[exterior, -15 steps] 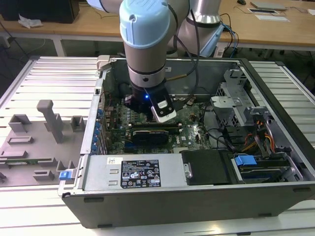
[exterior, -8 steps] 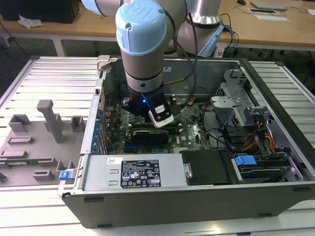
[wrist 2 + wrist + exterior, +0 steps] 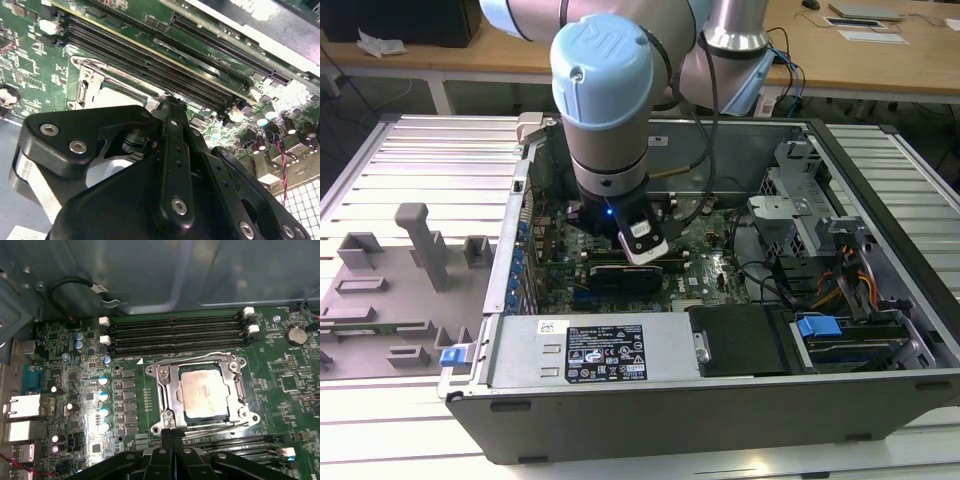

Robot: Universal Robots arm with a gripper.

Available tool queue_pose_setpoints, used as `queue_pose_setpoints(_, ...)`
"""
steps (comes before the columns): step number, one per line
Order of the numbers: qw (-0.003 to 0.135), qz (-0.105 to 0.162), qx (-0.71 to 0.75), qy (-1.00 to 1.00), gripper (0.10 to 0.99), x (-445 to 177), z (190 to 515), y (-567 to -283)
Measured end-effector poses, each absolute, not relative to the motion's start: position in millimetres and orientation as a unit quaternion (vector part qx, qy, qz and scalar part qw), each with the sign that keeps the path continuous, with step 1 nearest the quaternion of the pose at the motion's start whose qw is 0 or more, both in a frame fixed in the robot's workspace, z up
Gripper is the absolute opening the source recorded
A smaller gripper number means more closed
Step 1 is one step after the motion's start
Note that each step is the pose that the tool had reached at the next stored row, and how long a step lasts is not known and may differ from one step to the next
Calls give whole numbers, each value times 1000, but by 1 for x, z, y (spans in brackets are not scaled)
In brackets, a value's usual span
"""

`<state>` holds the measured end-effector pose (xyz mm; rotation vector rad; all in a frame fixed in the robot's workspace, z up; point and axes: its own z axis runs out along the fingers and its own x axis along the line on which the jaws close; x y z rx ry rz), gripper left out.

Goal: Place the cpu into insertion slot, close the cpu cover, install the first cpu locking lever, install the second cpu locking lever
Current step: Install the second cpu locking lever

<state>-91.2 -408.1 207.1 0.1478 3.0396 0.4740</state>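
Observation:
In the first wrist view the cpu point(image 3: 202, 392), a dull silver square, lies in the insertion slot, whose pin field is hidden beneath it. The cpu cover point(image 3: 169, 385), a silver frame, lies flat around the chip. One thin wire locking lever point(image 3: 192, 358) runs along the side by the memory slots. Another lever point(image 3: 215, 426) runs along the side nearest my fingers. I cannot tell if either is latched. My gripper point(image 3: 172, 432) is shut, its tips together at that near edge with nothing seen between them. The second wrist view shows the gripper point(image 3: 170, 104) from behind, above the cover's corner point(image 3: 82, 82).
The arm's wrist point(image 3: 605, 120) reaches down into an open computer case point(image 3: 880, 170). Long black memory slots point(image 3: 175, 332) lie beside the socket, capacitors point(image 3: 103, 396) on another side. A power supply point(image 3: 585, 350), drive cage point(image 3: 790, 205) and cables point(image 3: 850, 272) crowd the case. A grey fixture tray point(image 3: 400, 270) sits outside.

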Motion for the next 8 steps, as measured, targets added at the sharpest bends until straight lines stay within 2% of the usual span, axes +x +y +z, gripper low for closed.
queue_pose_setpoints(8,31,160,48,985,106,-95,201,-407)
